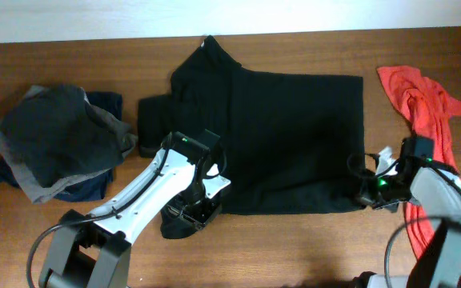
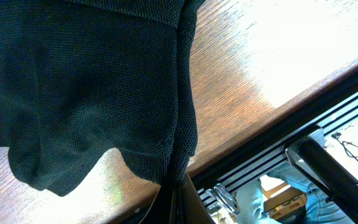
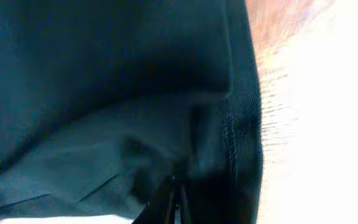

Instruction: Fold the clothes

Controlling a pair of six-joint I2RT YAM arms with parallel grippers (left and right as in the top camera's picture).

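The left gripper (image 1: 192, 210) is pinched shut on the black shirt (image 1: 294, 136) at its near left corner, where the cloth gathers into a bunch. The right gripper (image 1: 368, 194) is clamped on the same shirt at its near right corner. The wooden table (image 1: 294, 248) carries the shirt spread flat across its middle. A pile of dark clothes (image 1: 58, 140) sits to the left. A red garment (image 1: 426, 104) lies crumpled to the right.

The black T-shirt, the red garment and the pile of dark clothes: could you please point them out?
black T-shirt (image 1: 294, 136), overhead view, middle of its body.
red garment (image 1: 422, 100), overhead view, its upper crumpled part.
pile of dark clothes (image 1: 54, 140), overhead view, top garment's centre.
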